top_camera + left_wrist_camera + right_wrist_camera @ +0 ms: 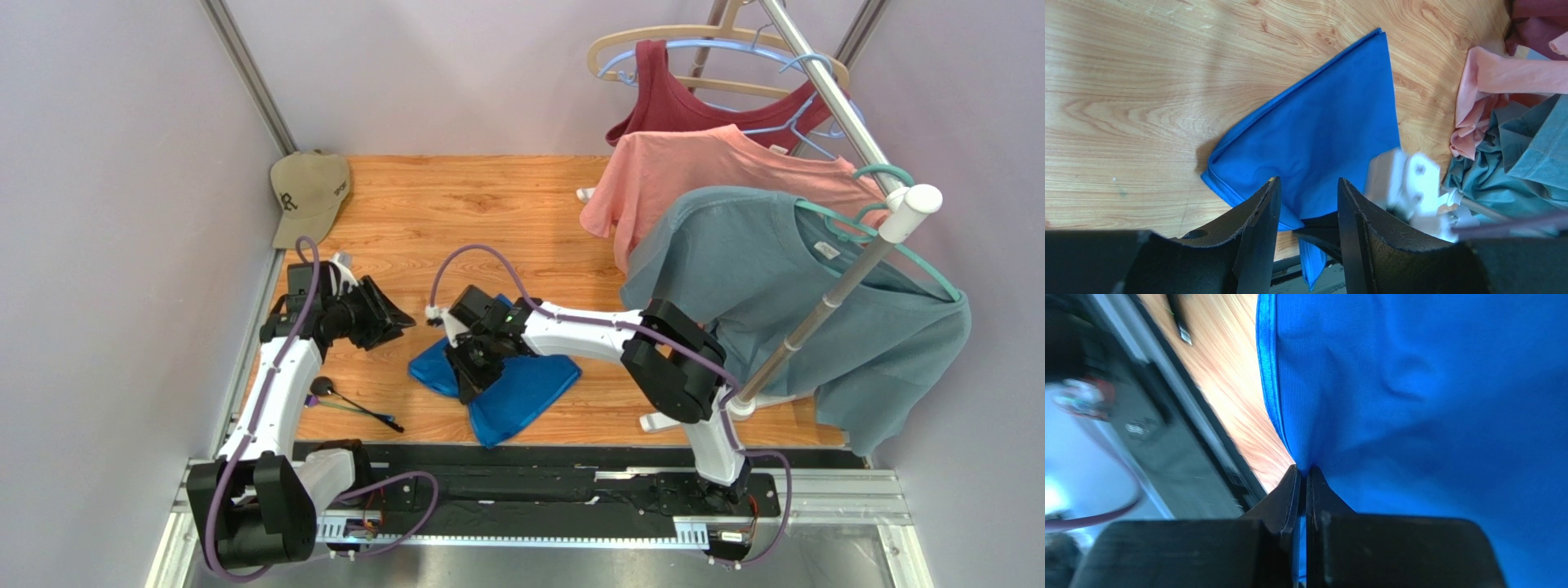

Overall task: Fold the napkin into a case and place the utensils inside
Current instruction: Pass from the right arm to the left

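The royal-blue napkin [515, 387] lies folded into a rough four-cornered shape on the wooden table, near the front edge; it also shows in the left wrist view [1321, 141]. My right gripper [472, 368] is shut on a fold of the napkin [1425, 398] and pinches the cloth between its fingertips. My left gripper [386, 316] is open and empty, to the left of the napkin. The utensils [356, 402], thin dark sticks with blue and green bits, lie on the table left of the napkin, near the left arm.
A tan cap [309, 194] lies at the back left corner. A clothes rack [846, 282] with a teal-grey T-shirt [785, 294], a pink shirt [699, 178] and a red top [687, 104] stands on the right. A black rail [552, 472] runs along the front edge.
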### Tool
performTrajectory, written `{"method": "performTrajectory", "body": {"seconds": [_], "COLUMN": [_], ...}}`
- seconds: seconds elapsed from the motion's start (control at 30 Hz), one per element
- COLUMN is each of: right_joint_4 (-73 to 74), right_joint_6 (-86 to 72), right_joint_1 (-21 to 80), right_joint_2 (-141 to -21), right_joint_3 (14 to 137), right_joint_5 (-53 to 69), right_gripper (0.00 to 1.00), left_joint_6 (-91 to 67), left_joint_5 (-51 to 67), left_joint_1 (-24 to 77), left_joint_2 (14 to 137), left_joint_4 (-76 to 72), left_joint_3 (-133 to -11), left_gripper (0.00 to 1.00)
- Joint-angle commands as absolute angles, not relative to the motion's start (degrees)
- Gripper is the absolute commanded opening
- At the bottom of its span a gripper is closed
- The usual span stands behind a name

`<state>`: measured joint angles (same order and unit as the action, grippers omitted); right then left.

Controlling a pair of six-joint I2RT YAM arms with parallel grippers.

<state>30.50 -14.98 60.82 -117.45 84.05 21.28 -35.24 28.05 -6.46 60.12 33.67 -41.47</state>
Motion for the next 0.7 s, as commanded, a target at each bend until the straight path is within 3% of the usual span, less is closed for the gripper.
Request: {"method": "performTrajectory", "body": {"seconds": [0.0, 0.3, 0.53, 0.67], "right_joint_4": [15.94, -13.49, -37.12, -42.36], "right_joint_6": [-23.81, -40.84, -53.59, -57.57], "right_joint_1": [54.33, 44.40, 41.14, 40.52], "right_joint_2": [-113.91, -113.90, -117.85, -119.53], "right_joint_3": [79.99, 64.88, 58.63, 57.66], "right_joint_5": [38.63, 56.40, 61.78, 62.31], "right_gripper": [0.00, 0.00, 0.00, 0.00], "left_joint_6": [-35.86, -37.70, -37.09, -40.68], "left_joint_5": [28.65, 24.17, 22.50, 29.69], "left_joint_1": [-6.33, -1.59, 4.48, 5.71], "left_joint_2": [56.79, 55.55, 56.86, 58.09], "left_joint_4": [33.92, 39.11, 38.32, 31.93], "left_joint_3": [-42.10, -44.21, -46.40, -43.52], "left_gripper": [0.48, 0.48, 0.48, 0.50]}}
